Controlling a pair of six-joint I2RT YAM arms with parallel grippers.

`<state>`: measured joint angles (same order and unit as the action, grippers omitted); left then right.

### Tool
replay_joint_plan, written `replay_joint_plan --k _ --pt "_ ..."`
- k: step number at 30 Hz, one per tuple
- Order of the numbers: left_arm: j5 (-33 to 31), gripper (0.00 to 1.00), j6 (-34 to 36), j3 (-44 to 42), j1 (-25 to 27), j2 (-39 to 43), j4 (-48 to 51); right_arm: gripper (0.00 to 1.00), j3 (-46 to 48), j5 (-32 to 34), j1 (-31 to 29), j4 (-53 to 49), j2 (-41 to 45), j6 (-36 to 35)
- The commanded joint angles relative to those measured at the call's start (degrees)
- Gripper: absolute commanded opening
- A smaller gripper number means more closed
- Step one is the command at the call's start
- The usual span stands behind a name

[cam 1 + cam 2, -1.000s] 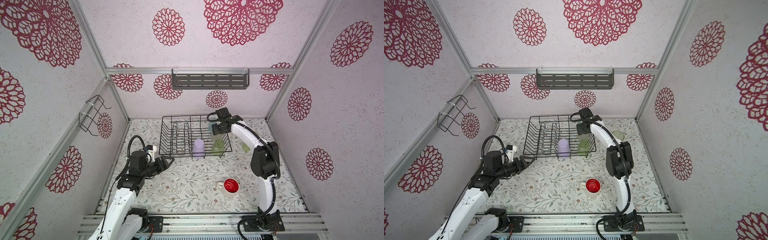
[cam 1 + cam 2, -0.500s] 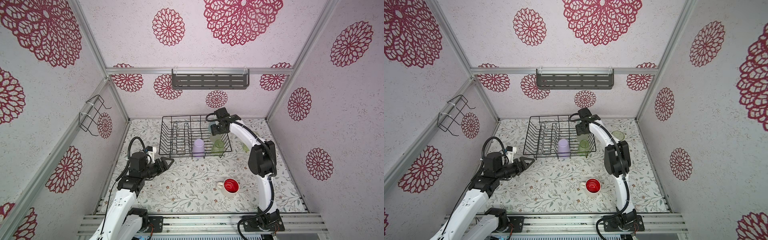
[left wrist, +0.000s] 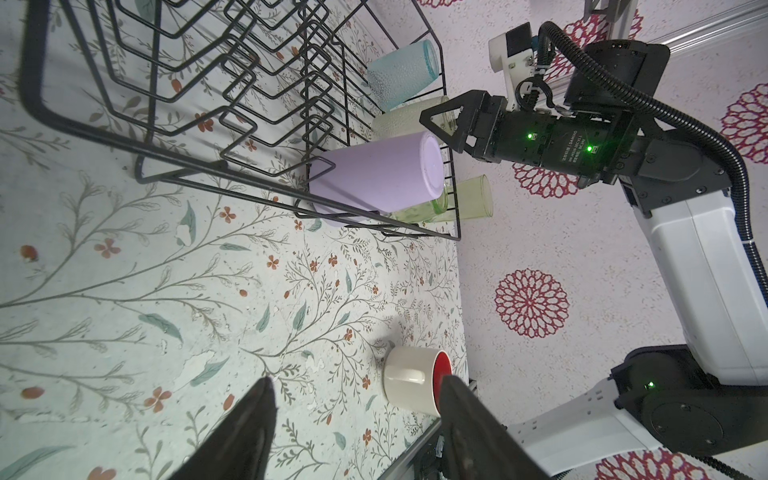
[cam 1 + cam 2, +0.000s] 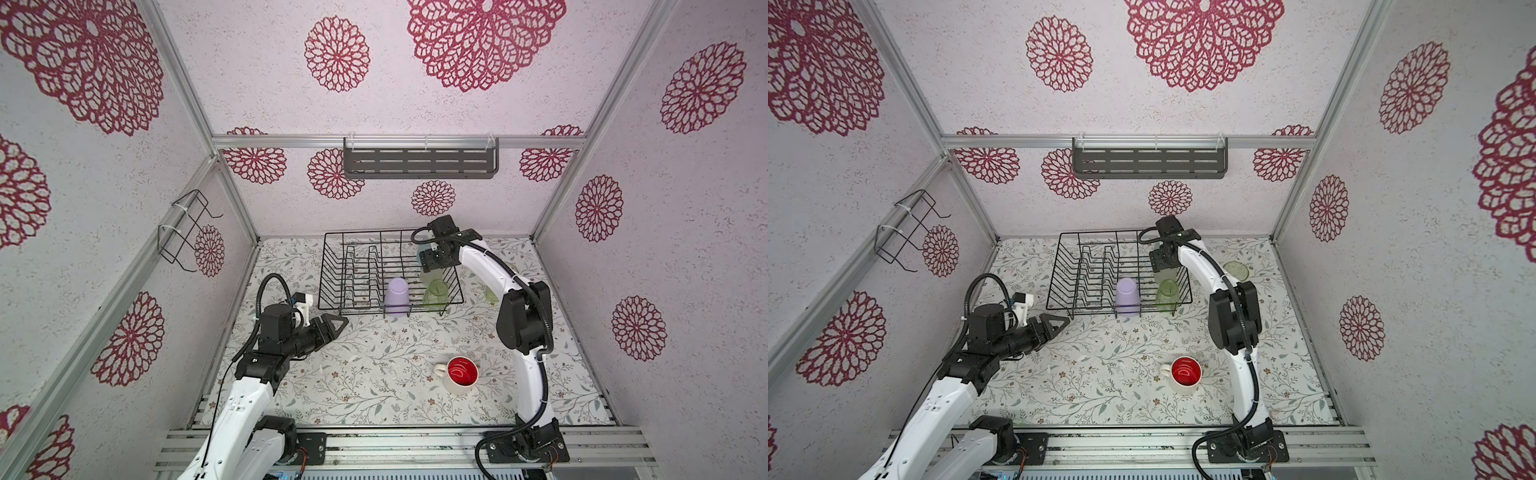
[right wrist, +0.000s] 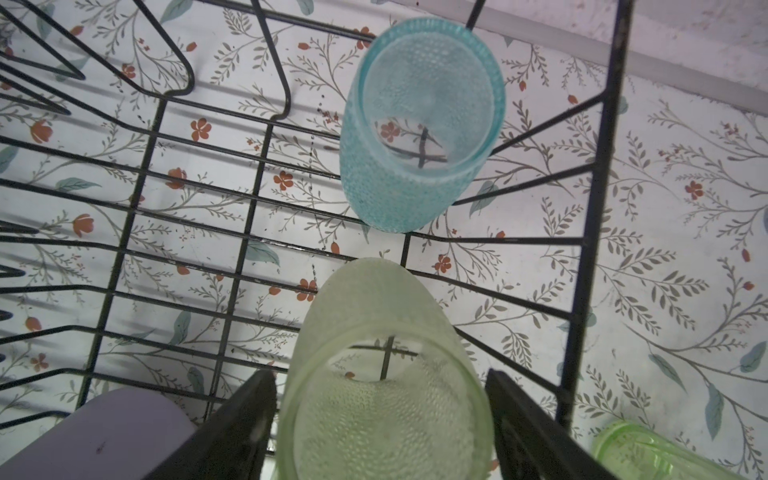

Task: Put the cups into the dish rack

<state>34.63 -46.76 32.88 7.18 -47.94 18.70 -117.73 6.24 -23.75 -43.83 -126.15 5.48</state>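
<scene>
I count six cups (image 4: 1185, 372) all up: one lilac tumbler (image 4: 397, 296), one light-blue cup (image 5: 419, 124), one frosted pale-green tumbler (image 5: 382, 415), two clear-green glasses (image 4: 1168, 293) (image 4: 1235, 270), one cream mug (image 4: 460, 375). Plus one dish rack (image 4: 323, 270), one grey wall shelf (image 4: 419, 163), one wire wall holder (image 4: 183, 232).

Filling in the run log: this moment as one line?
right pincer: open around frosted tumbler in dish rack | left pincer: open, empty | mug, one green glass: outside rack
</scene>
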Motion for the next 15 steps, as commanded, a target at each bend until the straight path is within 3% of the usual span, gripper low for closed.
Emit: replay_joint_plan --k 1,7,9,15 --pt "0.0 0.66 -0.1 0.3 -0.3 0.7 -1.2 0.83 -2.8 0.6 0.5 -0.2 4.0 -1.0" --pt "4.0 0.66 0.1 1.0 0.3 -0.2 -2.6 0.85 2.2 1.0 0.5 3.0 11.6 -1.9" --pt "5.1 0.65 1.1 1.8 2.5 -0.6 -2.6 0.87 9.6 2.3 0.5 9.2 16.4 -4.0" --pt "-1.8 0.67 5.8 6.5 9.1 -2.0 3.6 0.93 32.8 10.7 1.9 28.6 30.1 -5.5"
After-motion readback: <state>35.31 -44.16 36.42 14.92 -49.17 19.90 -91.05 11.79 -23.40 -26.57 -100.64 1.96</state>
